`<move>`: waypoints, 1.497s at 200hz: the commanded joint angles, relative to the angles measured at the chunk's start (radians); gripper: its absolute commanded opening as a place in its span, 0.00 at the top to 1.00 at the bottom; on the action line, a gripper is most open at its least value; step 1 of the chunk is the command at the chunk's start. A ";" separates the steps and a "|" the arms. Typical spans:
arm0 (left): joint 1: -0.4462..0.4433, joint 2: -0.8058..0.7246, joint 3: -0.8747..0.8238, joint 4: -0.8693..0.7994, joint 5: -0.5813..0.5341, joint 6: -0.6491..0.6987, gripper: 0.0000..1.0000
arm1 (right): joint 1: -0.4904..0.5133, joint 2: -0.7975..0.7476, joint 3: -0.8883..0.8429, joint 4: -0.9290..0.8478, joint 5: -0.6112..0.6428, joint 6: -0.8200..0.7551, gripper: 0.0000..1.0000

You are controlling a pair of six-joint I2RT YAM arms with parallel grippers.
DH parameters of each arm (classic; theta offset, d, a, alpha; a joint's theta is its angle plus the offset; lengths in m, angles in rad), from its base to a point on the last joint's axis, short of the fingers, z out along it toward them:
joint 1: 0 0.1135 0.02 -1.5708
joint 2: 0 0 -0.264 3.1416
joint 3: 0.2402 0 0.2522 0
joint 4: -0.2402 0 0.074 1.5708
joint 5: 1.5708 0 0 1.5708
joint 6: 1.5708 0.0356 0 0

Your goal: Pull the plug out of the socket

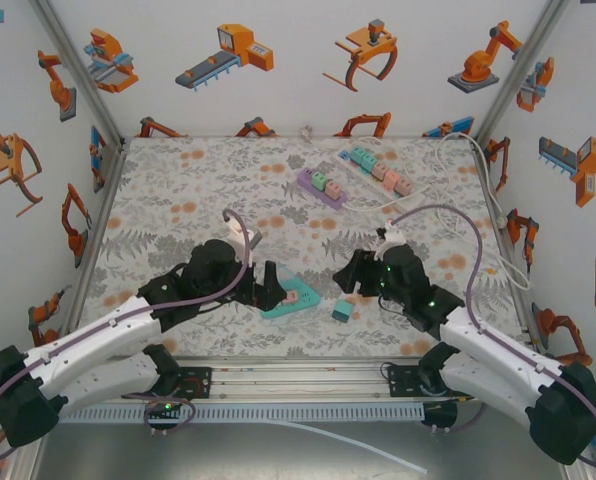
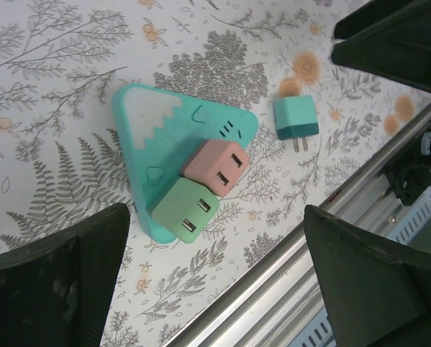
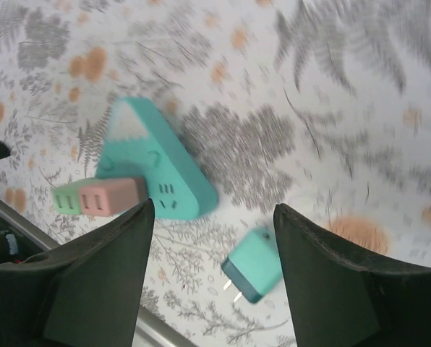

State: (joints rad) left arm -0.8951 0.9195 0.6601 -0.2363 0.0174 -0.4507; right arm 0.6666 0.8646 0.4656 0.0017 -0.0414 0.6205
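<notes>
R gripper [image 3: 214,208] is hovering released over teal plug [image 3: 253,265]; plug is lying beside socket [image 3: 154,163]. L gripper [image 2: 215,210] is gaping wide above socket.

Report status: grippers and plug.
Left gripper open, near socket. Right gripper open, empty. Teal plug out, lying on table; pink plug and green plug seated. Nothing in the way.

Bright even light, soft shadows, right wrist view motion-blurred
</notes>
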 commanded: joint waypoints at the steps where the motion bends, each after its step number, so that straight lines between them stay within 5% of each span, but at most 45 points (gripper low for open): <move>1: 0.031 -0.038 -0.009 -0.048 -0.047 -0.069 0.03 | 0.006 0.044 0.101 0.059 -0.079 -0.327 0.39; 51: 0.090 -0.128 -0.051 -0.091 -0.089 -0.142 0.03 | 0.094 0.161 0.196 0.116 -0.378 -0.841 0.39; 99: 0.097 -0.141 -0.065 -0.105 -0.105 -0.164 0.03 | 0.230 0.308 0.283 -0.055 -0.482 -1.281 0.39; 204: 0.105 -0.086 -0.063 -0.145 -0.116 -0.192 0.03 | 0.266 0.602 0.373 -0.047 -0.517 -1.424 0.49; 245: 0.127 -0.010 -0.046 -0.110 -0.087 -0.204 0.00 | 0.266 0.662 0.413 -0.098 -0.546 -1.470 0.61; 299: 0.160 0.195 0.021 -0.013 0.020 -0.186 0.21 | 0.266 0.671 0.427 -0.141 -0.559 -1.495 0.74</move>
State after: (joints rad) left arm -0.7452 1.0630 0.6487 -0.3466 -0.0509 -0.6403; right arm 0.9264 1.5276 0.8608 -0.0978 -0.5617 -0.8467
